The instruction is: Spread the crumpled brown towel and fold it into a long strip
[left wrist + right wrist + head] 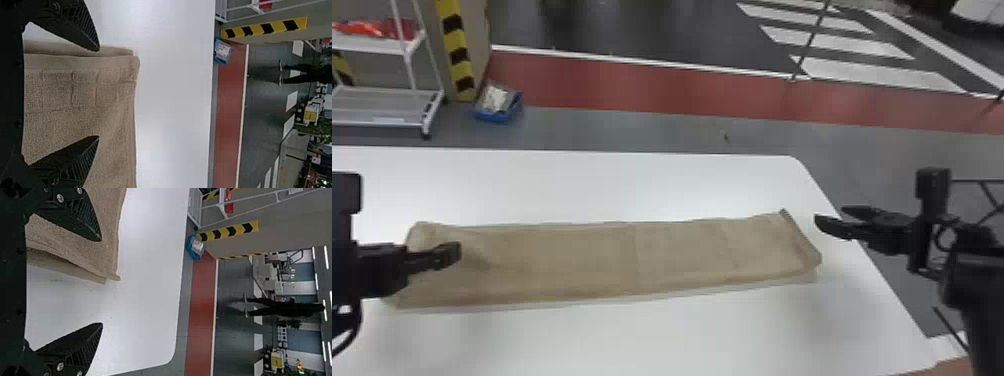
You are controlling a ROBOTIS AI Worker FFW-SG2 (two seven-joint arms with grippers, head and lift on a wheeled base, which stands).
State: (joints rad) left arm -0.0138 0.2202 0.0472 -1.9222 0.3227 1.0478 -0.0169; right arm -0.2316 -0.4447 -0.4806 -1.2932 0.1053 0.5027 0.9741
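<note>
Right arm (987, 300): Stood black at the head view's lower right.

Left gripper (453, 254): Hung over the left end of the towel (582, 260) in the head view. Had fingers (80, 31) spread apart, not clamped on the cloth. Touching it or not, could not tell.

Right gripper (829, 213): Hung just off the right end of the towel, near the table's (682, 340) right edge in the head view. Had fingers wide apart too, with nothing clamped between.

Table: Ran white and flat beneath the cloth.

Towel: Lay across the table from left to right in a long, folded strip. Looked mostly smooth, with soft wrinkles near the left gripper. Showed layers out of line at the right end, and a lower layer peeking out along the near side.

Blue bin (499, 117): Sat on the floor past the table, with pale stuff inside.

White cart (372, 121): Stood left of the bin, carrying something red up top.

Striped post (457, 55): Rose between cart and bin.

Red floor band (642, 90): Stretched crosswise, then gave way to dark floor with white stripes (872, 72).
</note>
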